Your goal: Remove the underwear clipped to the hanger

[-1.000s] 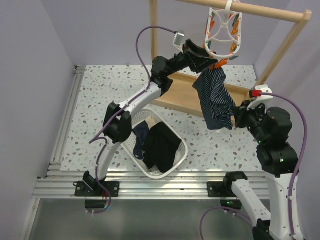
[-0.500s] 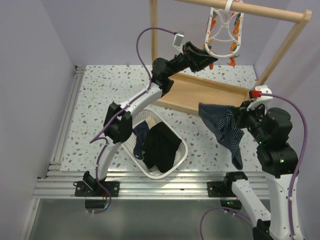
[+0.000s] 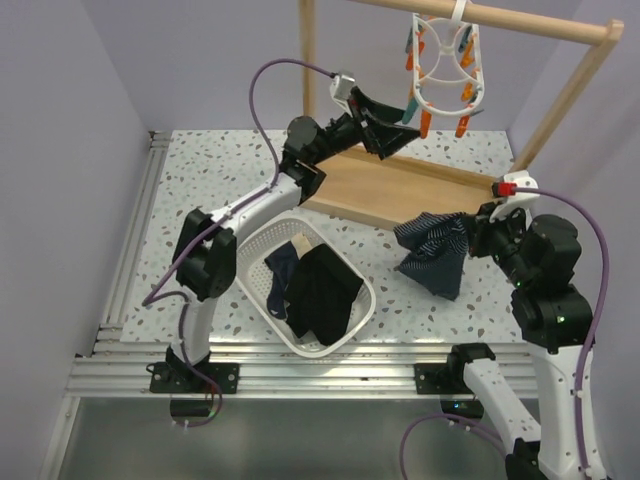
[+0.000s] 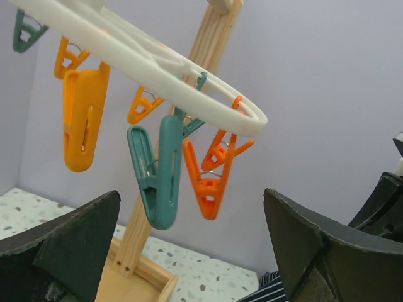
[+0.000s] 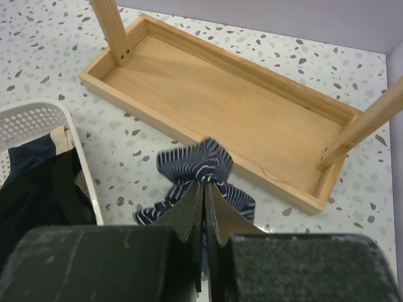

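Observation:
The white oval hanger (image 3: 443, 62) hangs by its hook from the wooden rail, its orange and teal clips (image 4: 158, 170) all bare. My left gripper (image 3: 400, 128) is open and empty, just below and left of the hanger. My right gripper (image 3: 470, 238) is shut on the navy-and-white striped underwear (image 3: 432, 253), which hangs in the air right of the basket; in the right wrist view the cloth (image 5: 196, 165) bunches at my fingertips. Black and navy underwear (image 3: 318, 290) lies in the white basket (image 3: 262, 248).
The wooden rail frame stands at the back with its flat base tray (image 3: 400, 188) on the speckled table. Its right post (image 3: 560, 100) slants up beside my right arm. The basket sits at the front between the two arms.
The striped underwear came off the hanger's clip and now hangs from my right gripper, which stayed in place. My left gripper drew back to the left, away from the hanger, which swung back.

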{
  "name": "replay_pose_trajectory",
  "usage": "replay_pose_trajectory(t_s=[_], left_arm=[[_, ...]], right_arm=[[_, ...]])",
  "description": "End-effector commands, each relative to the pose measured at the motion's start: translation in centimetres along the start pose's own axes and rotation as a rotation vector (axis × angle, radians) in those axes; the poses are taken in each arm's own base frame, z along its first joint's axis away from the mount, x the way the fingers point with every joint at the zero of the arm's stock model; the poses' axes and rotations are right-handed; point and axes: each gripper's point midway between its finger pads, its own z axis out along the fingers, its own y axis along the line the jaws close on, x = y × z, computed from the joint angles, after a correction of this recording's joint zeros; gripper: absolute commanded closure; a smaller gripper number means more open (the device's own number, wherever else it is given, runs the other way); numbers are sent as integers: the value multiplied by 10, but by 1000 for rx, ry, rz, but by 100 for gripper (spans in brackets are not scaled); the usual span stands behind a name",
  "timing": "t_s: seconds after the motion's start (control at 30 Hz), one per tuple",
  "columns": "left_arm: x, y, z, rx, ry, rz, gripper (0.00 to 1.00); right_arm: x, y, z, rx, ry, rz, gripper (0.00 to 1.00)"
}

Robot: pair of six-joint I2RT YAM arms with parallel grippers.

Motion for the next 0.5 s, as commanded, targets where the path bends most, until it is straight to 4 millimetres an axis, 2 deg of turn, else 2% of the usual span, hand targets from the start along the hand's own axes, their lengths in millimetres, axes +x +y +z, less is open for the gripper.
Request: replay_pose_trajectory(t_s=[0.0, 0.03, 0.07, 0.13, 0.2, 0.23, 0.27, 0.3, 0.33, 0.37, 0.4, 0.43, 0.47], left_arm=[[-47, -32, -10, -28, -30, 177, 0], [-48, -31, -14, -49, -22, 192, 0], [-55, -39, -18, -63, -14, 234, 0], [-44, -29, -32, -131, 27, 246, 0], [-47, -35, -46, -166, 42, 295, 0], [-58, -44, -53, -190, 32, 317, 0], [-49, -39, -63, -219, 59, 339, 0], [-50, -39, -68, -239, 66, 354, 0], [-59, -48, -76, -257, 65, 394, 0], [-50, -44, -86, -281, 91, 395, 0], [-51, -44, -92, -306, 94, 409, 0], [-58, -55, -99, -311, 97, 440, 0], [-49, -52, -108, -331, 123, 442, 0]], right_arm=[[-11, 7, 6, -55, -51, -62, 100], [-11, 9, 7, -73, -51, -86, 100], [-8, 11, 10, -89, -42, -93, 100], [-6, 17, 12, -132, -43, -120, 100], [0, 24, 17, -179, -25, -127, 100], [3, 25, 19, -189, -15, -138, 100], [7, 27, 22, -204, -1, -141, 100], [12, 31, 26, -234, 17, -141, 100], [15, 31, 28, -243, 29, -152, 100], [22, 32, 31, -253, 49, -153, 98], [28, 32, 34, -264, 67, -160, 93], [31, 32, 35, -264, 76, -163, 86], [37, 32, 37, -267, 89, -169, 73]])
